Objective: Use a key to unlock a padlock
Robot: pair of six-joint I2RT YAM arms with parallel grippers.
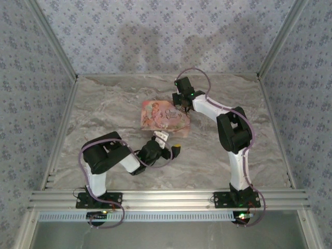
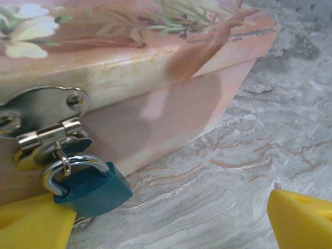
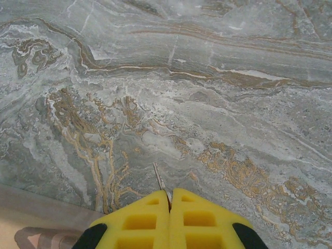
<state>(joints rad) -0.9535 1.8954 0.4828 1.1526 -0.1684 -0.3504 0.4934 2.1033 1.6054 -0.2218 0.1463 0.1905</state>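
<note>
On the near face of the flowered pink box [image 2: 155, 46], the teal padlock [image 2: 96, 191] hangs from the silver hasp [image 2: 41, 111]. Its shackle is threaded through the hasp's loop and its body tilts down close to the marble table [image 2: 249, 155]. The left gripper [image 2: 166, 228] faces it from the near side with its yellow fingers [image 2: 301, 220] spread wide. One finger is right against the padlock's lower left edge, touching or just short of it, I cannot tell which; the other is well off to the right. Seen from above, this gripper sits just near of the box, at mid-table.

The key [image 3: 160, 181] is at the box's far right corner, a thin metal sliver pinched in the right gripper [image 3: 170, 194] — jaws pressed together on it, its tip poking out above bare marble.
</note>
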